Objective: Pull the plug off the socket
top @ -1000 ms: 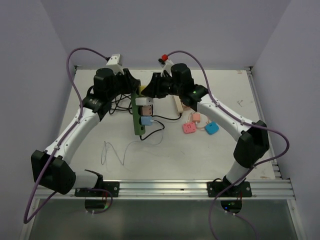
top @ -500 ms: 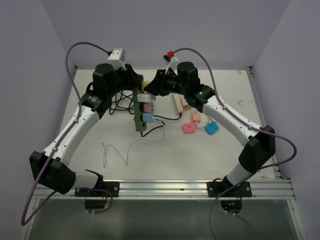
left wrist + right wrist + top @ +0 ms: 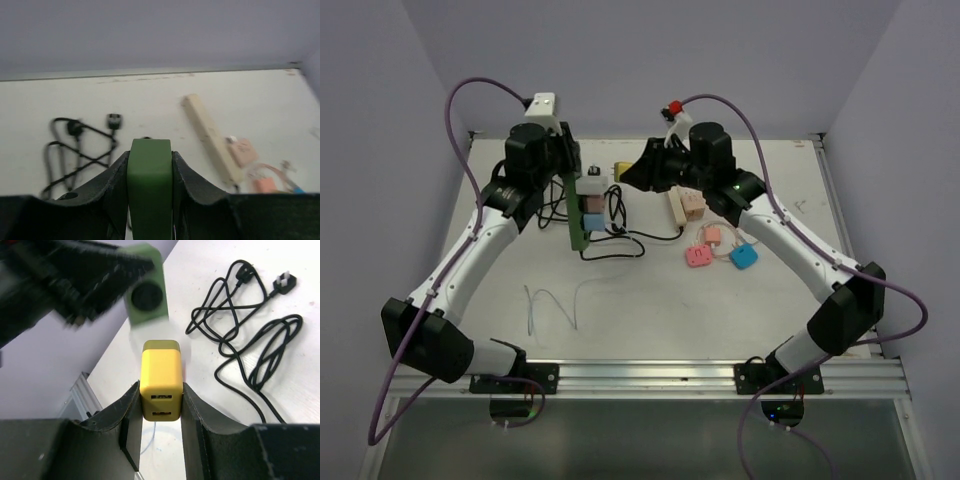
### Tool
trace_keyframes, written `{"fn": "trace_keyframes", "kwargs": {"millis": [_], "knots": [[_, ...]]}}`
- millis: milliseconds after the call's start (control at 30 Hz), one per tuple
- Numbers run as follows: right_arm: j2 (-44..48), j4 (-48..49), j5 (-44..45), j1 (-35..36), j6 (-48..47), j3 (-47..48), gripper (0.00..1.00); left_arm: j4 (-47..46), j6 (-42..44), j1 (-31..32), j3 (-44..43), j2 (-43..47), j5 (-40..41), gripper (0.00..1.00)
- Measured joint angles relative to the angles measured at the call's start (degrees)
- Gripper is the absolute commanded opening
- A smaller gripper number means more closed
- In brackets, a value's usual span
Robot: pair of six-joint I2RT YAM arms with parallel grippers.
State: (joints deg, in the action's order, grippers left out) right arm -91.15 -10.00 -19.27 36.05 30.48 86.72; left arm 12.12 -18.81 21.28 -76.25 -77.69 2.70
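Right wrist: right claw (image 3: pixel 160 392) grips yellow plug (image 3: pixel 161 371), apart from socket (image 3: pixel 146 290).

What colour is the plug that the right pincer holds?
The plug is yellow; the right wrist view shows it best.

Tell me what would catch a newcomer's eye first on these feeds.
The yellow plug stands out first, clamped in the right gripper and held clear of its outlet near the far edge of the table. Beside it, the left gripper holds up the green socket, with a white plug, a pink plug and a blue plug seated in it.
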Motion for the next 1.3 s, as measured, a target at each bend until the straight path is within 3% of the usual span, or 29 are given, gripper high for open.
{"fn": "trace_keyframes", "kwargs": {"millis": [167,333,567,867,1300], "knots": [[6.58,-3.32,-0.31,-2.54,0.00,-0.50,0.00,0.59,6.73,-6.56,0.55,-2.23,17.29,0.00],[8.85,-3.28,-0.90,-2.56,-0.02,-0.63,0.00,0.98,9.46,-6.82,0.85,-2.43,21.99,0.00],[9.29,-2.05,0.04,-5.22,1.53,-10.56,0.00,0.94,8.87,-6.14,0.98,-2.32,21.31,0.00],[11.34,-0.04,2.93,-19.23,7.26,-35.60,0.00,0.92,5.66,-6.16,5.29,-0.37,15.02,0.00],[9.68,9.66,-1.46,-27.91,12.61,-50.21,0.00,0.92,0.74,-6.14,9.33,2.73,4.00,0.00]]}}
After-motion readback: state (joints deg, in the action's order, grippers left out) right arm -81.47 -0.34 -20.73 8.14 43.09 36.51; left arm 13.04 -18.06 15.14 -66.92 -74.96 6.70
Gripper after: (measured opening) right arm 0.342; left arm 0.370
